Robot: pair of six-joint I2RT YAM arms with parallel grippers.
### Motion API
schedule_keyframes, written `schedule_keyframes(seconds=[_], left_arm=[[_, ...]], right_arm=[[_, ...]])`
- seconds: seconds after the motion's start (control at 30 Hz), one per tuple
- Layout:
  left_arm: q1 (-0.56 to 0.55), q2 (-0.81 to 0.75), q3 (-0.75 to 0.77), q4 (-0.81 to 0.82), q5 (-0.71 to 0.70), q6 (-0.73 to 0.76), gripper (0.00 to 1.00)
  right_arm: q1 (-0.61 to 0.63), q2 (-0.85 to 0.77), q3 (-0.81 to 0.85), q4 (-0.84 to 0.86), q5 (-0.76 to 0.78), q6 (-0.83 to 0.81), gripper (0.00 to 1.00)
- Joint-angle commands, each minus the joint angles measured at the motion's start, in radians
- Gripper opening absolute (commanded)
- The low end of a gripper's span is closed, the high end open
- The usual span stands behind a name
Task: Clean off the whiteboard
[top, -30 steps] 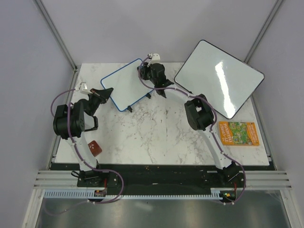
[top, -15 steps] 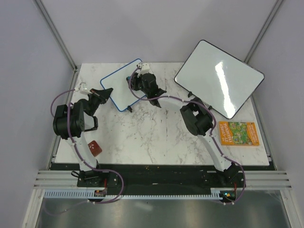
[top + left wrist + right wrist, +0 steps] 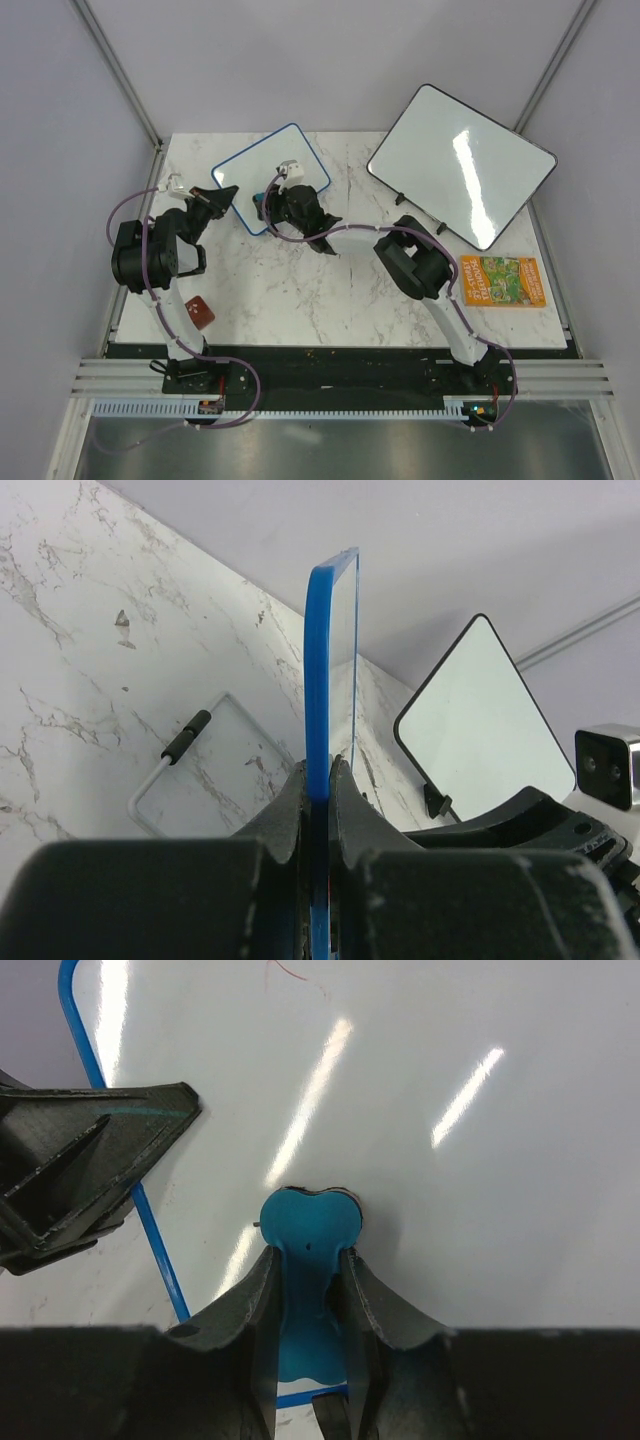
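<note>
Whiteboard (image 3: pixel 262 165) is at far left of marble table (image 3: pixel 330 290), no readable writing. Only the right wrist view shows a thin red stroke (image 3: pixel 292 972). Left gripper (image 3: pixel 224 194) clamped on its blue rim, edge-on in left wrist view. Right gripper (image 3: pixel 305 1255) clamped on blue eraser (image 3: pixel 310 1222) pressed to board. Orange booklet (image 3: pixel 502 281) at right, print too small.

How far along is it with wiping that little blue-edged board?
Mostly done: the whiteboard looks white almost everywhere. In hand: the left end effector clamps its rim while the right end effector presses a blue eraser on it. Left: a faint red trace.
</note>
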Motion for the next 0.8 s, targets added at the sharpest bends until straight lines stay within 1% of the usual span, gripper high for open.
schedule_keyframes(seconds=[0.0, 0.17, 0.27, 0.47, 0.63, 0.77], left_arm=[[-0.031, 0.018, -0.022, 0.210, 0.098, 0.127, 0.02], [-0.031, 0.018, -0.024, 0.210, 0.098, 0.126, 0.02], [-0.033, 0.018, -0.024, 0.210, 0.099, 0.126, 0.02], [-0.031, 0.018, -0.024, 0.210, 0.099, 0.128, 0.02], [-0.031, 0.016, -0.024, 0.210, 0.098, 0.128, 0.02], [-0.031, 0.016, -0.025, 0.210, 0.096, 0.127, 0.02]], right_arm=[[0.039, 0.015, -0.082, -0.174, 0.084, 0.015, 0.00], [0.030, -0.014, -0.102, -0.217, 0.261, 0.002, 0.00], [0.016, -0.013, -0.102, -0.243, 0.320, 0.014, 0.00], [-0.059, -0.025, -0.141, -0.257, 0.277, 0.102, 0.00], [-0.115, -0.040, -0.176, -0.228, 0.185, 0.142, 0.00], [-0.113, -0.071, -0.213, -0.226, 0.142, 0.136, 0.00]])
